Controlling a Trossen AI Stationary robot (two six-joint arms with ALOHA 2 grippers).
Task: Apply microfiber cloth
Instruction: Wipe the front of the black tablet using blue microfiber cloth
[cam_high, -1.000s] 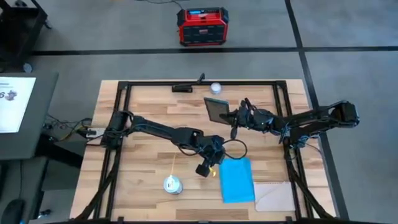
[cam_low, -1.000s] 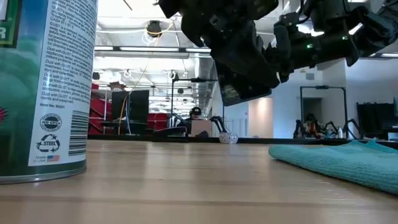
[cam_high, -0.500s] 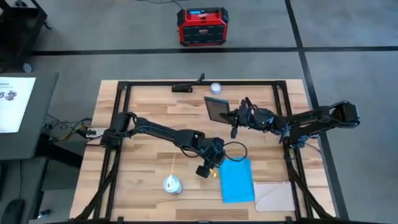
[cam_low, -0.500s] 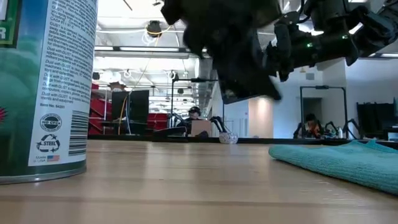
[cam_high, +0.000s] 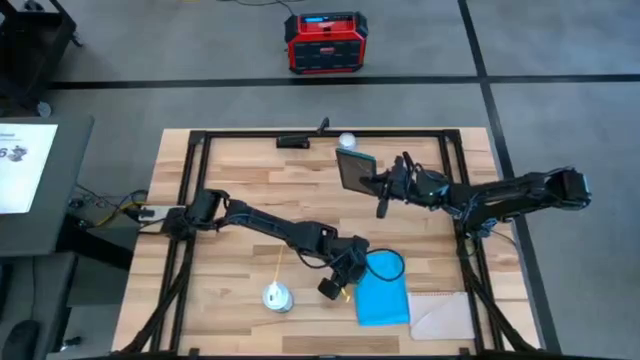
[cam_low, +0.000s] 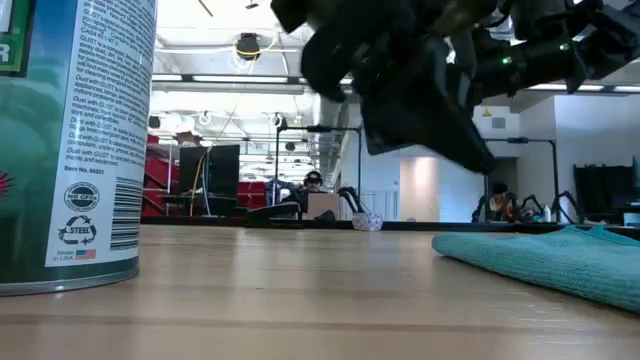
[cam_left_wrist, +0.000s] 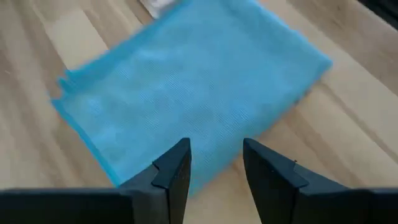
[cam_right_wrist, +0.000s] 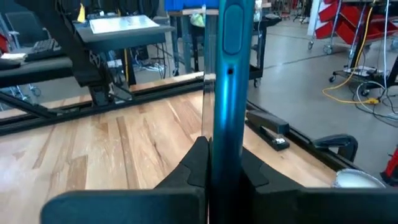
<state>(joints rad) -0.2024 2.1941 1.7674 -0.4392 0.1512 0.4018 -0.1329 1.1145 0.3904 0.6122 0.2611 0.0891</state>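
Cloth (cam_high: 384, 298) is spread flat on the table (cam_high: 240, 200) near its front edge, just beside a beige sheet (cam_high: 443, 318) lying at its right. The left gripper (cam_left_wrist: 214, 167) is held just above the cloth's left edge, fingers (cam_left_wrist: 173, 171) parted with nothing between them. A tablet (cam_high: 351, 169) is clamped upright on edge by the right gripper (cam_right_wrist: 219, 163) above the back half of the table, well apart from the cloth. A spray can (cam_high: 277, 296) stands near the front, left of the cloth. A red box (cam_high: 326, 42) is seen on the floor beyond the table.
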